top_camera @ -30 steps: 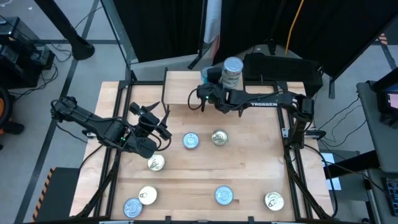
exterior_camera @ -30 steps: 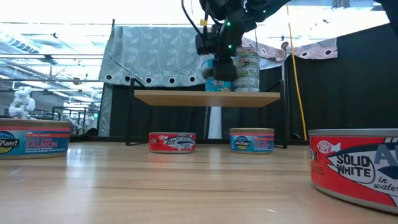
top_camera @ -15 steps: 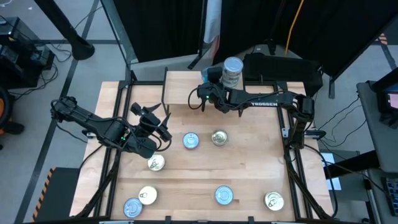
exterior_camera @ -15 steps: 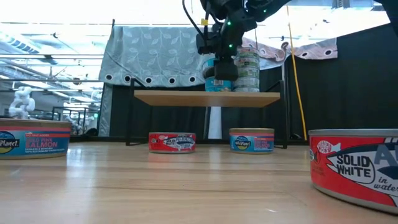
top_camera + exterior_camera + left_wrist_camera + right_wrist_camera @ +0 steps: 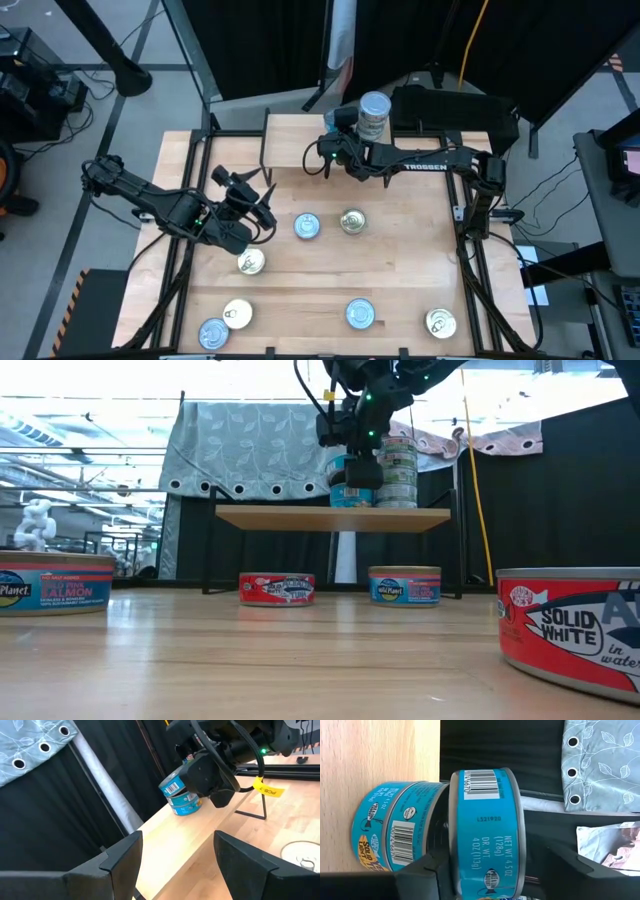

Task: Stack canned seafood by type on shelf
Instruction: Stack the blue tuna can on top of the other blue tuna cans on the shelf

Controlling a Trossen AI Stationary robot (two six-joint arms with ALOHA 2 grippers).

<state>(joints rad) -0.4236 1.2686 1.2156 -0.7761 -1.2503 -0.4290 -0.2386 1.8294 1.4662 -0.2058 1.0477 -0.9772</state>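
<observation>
Tins [image 5: 351, 481] are stacking on the shelf [image 5: 331, 518]; right gripper [image 5: 349, 438] is straddling the top blue one (grip indeterminate).

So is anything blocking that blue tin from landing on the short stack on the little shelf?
Nothing visible does. The right gripper has the blue tin directly over the short blue stack on the shelf. The taller stack stands beside it, not in the way. The left gripper waits over the table.

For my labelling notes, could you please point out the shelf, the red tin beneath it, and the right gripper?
shelf [image 5: 280, 518]: low view, front edge.
red tin [image 5: 277, 589]: low view, side label.
right gripper [image 5: 358, 448]: low view, between fingertips.
</observation>
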